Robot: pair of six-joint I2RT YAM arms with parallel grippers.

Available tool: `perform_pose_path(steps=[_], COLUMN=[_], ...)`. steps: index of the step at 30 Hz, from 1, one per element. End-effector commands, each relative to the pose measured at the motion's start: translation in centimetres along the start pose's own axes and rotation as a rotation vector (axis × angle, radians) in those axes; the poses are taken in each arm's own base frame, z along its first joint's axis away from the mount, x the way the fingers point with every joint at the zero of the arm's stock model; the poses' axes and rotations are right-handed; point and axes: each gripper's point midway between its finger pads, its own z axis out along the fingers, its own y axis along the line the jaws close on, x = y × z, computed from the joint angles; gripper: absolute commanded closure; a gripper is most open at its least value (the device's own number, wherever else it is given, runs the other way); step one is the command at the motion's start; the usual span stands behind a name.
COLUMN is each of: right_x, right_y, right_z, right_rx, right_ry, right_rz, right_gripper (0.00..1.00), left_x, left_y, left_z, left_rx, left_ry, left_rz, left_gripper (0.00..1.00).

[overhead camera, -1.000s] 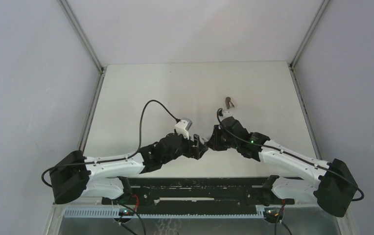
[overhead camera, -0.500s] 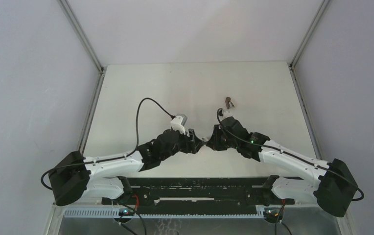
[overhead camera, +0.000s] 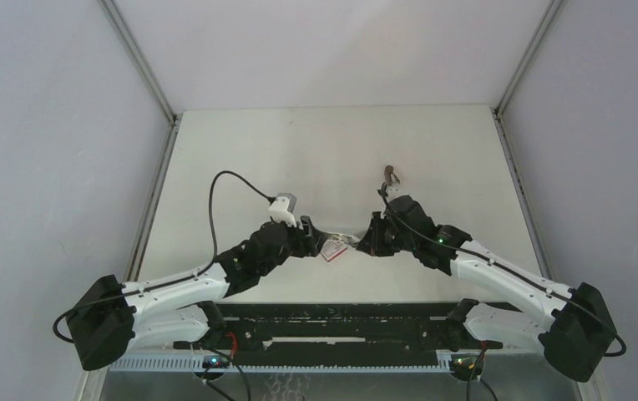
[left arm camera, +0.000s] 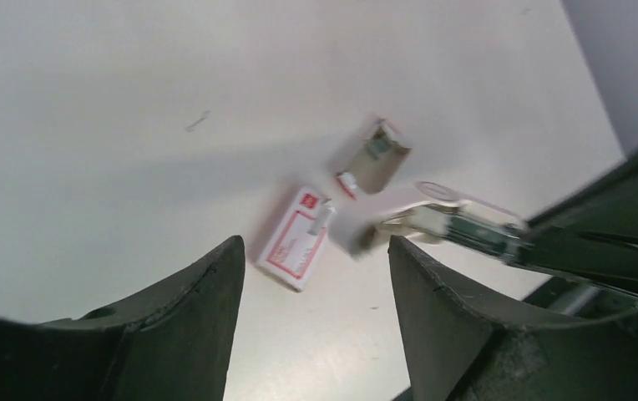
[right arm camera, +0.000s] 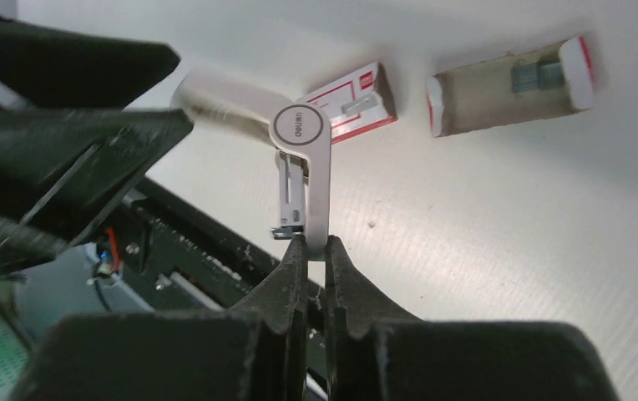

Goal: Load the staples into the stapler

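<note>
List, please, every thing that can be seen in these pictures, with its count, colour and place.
small white plastic stapler with dark metal inside: one, white, swung open, held at one end by the right hand.
red-and-white cardboard box sleeve: one, red and white, lying on the table between the two hands.
brownish cardboard tray: one, brown with red-and-white ends, on the table near the sleeve, not touching it.
silvery-grey staple strips: count cannot be told, grey, inside the tray.
flat white table: one, white, under everything.
left hand: one, black, open, holding nothing, above the sleeve.
right hand: one, black, shut on the stapler.
</note>
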Motion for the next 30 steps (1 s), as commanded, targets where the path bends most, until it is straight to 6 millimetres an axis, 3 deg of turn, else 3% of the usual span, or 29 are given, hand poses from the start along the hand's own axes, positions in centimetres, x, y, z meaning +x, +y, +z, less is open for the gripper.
perform_pose_path(steps=[1,8,13,18,23,27,30], right_x=[-0.5,-0.5,-0.2,-0.4,-1.5,-3.4,-4.6], right_y=[2.5,3.4,2.6,2.2,2.5,3.0,3.1], right_z=[-1.8,-3.2,-2.9,-2.6,-1.8,-0.2,1.8], right_rx=[-0.148,-0.229,-0.217,-0.220,-0.253,-0.292,-0.297], right_ry=[0.004,0.023,0.053,0.060,0.031,-0.001,0.004], right_rz=[-0.021,-0.017,-0.012,-0.032,-0.024,0.015,0.032], right_gripper=[1.00,1.00,1.00,1.00,1.00,1.00,1.00], left_x=[0.6,0.4,-2.8,-6.4,-6.2,-5.9,-5.9], left_y=[4.0,5.6,6.0,4.0,-0.8,-1.6,-0.8], left_z=[-0.4,-0.6,-3.0,-6.2,-6.8,-6.1,-5.4], left_rx=[-0.119,-0.141,-0.141,-0.037,0.193,0.240,0.249], left_ry=[-0.014,-0.029,-0.167,-0.304,-0.244,-0.194,-0.177], left_rz=[0.027,0.028,0.101,0.136,0.046,-0.033,-0.082], left_gripper=[0.32,0.33,0.32,0.29,0.25,0.25,0.24])
